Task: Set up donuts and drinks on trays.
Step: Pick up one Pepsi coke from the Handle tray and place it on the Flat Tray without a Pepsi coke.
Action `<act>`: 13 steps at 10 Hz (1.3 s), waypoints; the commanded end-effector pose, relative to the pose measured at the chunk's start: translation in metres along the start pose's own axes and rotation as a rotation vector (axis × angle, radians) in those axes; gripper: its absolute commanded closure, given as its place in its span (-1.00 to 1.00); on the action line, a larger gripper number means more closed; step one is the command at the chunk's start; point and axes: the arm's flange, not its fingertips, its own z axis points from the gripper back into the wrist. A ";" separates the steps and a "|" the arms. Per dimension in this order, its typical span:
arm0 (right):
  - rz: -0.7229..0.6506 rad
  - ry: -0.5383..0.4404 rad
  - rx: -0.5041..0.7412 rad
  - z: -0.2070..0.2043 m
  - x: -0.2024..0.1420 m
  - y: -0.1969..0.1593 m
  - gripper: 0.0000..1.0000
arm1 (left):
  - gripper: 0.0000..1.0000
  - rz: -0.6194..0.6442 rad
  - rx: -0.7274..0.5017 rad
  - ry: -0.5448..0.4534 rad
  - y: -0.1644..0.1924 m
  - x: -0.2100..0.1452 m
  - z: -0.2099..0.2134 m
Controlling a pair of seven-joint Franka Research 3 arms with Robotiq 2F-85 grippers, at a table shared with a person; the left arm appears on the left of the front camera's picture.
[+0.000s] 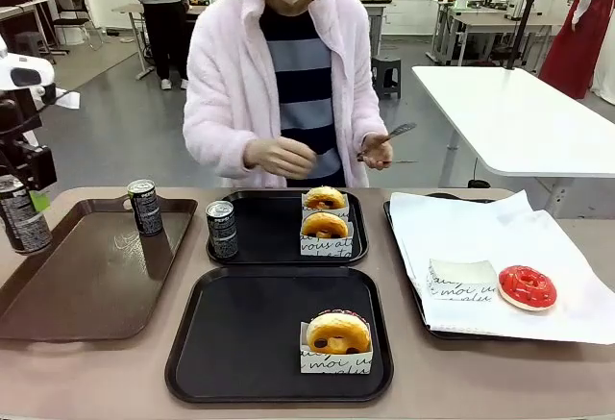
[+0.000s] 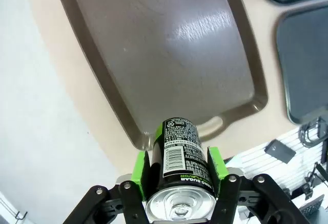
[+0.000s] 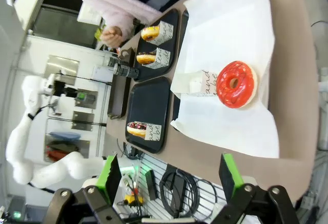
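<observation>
- The left tool (image 2: 178,166) grips a dark can (image 2: 179,155), with a green pad pressed to each side. The can hangs upright over the rim of the brown tray (image 1: 86,285), well left of the near black tray (image 1: 240,353).
- The right tool (image 3: 170,178) stands open with nothing between its fingers, above the table (image 1: 96,382) on the right of the near black tray.
- A golden-brown donut (image 1: 337,332) in a printed white sleeve stands in the near black tray's near right corner.
- The far black tray (image 1: 269,239) lies just behind the near black tray. It carries two sleeved donuts (image 1: 325,198), one behind the other on its right side, and a second can (image 1: 222,229) by its left rim.
- A third can (image 1: 144,207) stands at the brown tray's far right corner, left of and behind the near black tray.
- A red-iced donut (image 1: 527,286) lies beside an empty sleeve (image 1: 459,279) on white paper (image 1: 461,228), right of the near black tray.
- The person's hand (image 1: 377,151) holds a metal utensil (image 1: 399,132) beyond both black trays.
</observation>
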 end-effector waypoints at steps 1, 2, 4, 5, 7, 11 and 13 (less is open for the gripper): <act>0.015 -0.016 0.019 0.000 0.001 -0.001 -1.00 | 0.86 -0.007 -0.009 -0.031 -0.001 -0.022 0.001; 0.015 -0.016 0.019 0.000 0.001 -0.001 -1.00 | 0.86 0.000 0.000 0.000 0.000 0.000 0.000; 0.015 -0.016 0.019 0.000 0.001 -0.001 -1.00 | 0.86 0.000 0.000 0.000 0.000 0.000 0.000; 0.015 -0.016 0.019 0.000 0.001 -0.001 -1.00 | 0.86 0.000 0.000 0.000 0.000 0.000 0.000; 0.015 -0.016 0.019 0.000 0.001 -0.001 -1.00 | 0.86 0.000 0.000 0.000 0.000 0.000 0.000; 0.015 -0.016 0.019 0.000 0.001 -0.001 -1.00 | -0.15 -0.057 -0.018 -0.038 -0.014 0.006 -0.009; 0.015 -0.016 0.019 0.000 0.001 -0.001 -1.00 | -0.15 -0.120 -0.015 -0.107 -0.051 0.024 -0.005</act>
